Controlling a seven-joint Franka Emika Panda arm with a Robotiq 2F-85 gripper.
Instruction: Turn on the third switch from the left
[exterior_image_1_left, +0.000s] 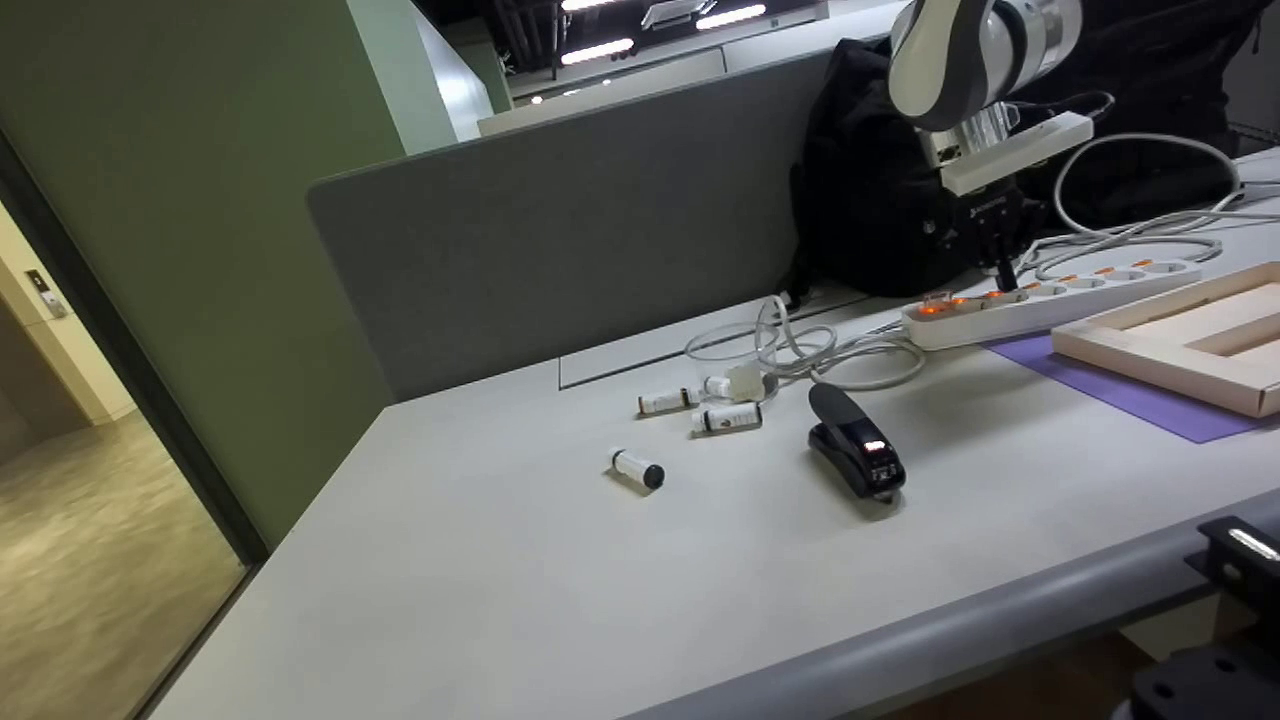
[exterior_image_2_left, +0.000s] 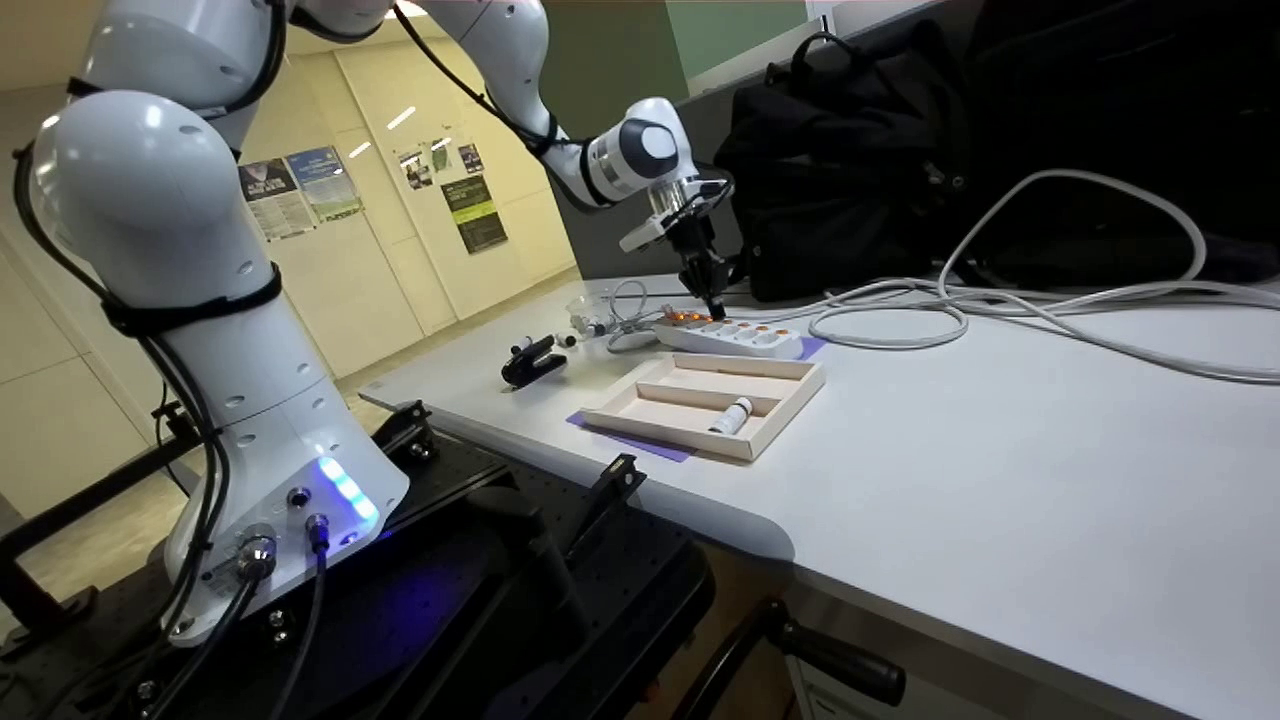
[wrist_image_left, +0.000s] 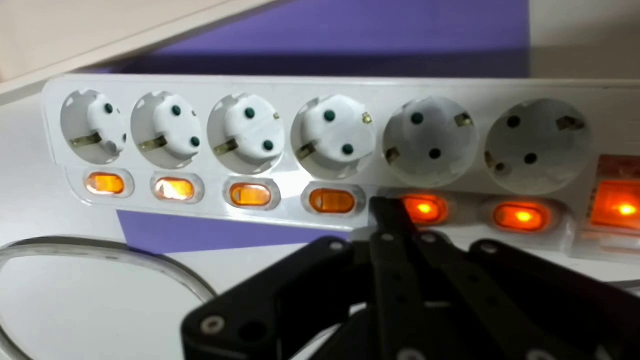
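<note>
My gripper (wrist_image_left: 401, 226) points down at the strip (wrist_image_left: 290, 184) with its two fingers pressed together, their tip at the edge of the third switch (wrist_image_left: 426, 208), counting from the big switch (wrist_image_left: 617, 204) at what is the strip's left end in both exterior views. I cover a bit of that third switch in the wrist view; whether I touch it, I cannot tell. It is a small red-orange oval set in a pale surround, lit, with a bright yellow spot near its middle. The second switch (wrist_image_left: 521, 216), next to it, glows the same way, and so does the big one, which is squarer. The other four ovals (wrist_image_left: 331, 201) are a flatter amber, and the two farthest from me catch a pale glint. Six round white sockets (wrist_image_left: 334, 136) run alongside. The strip lies across a purple sheet (wrist_image_left: 380, 30) on the table (exterior_image_1_left: 500, 560); a tray (exterior_image_1_left: 1150, 345) is just beside it, a black bag (exterior_image_2_left: 840, 170) behind.
</note>
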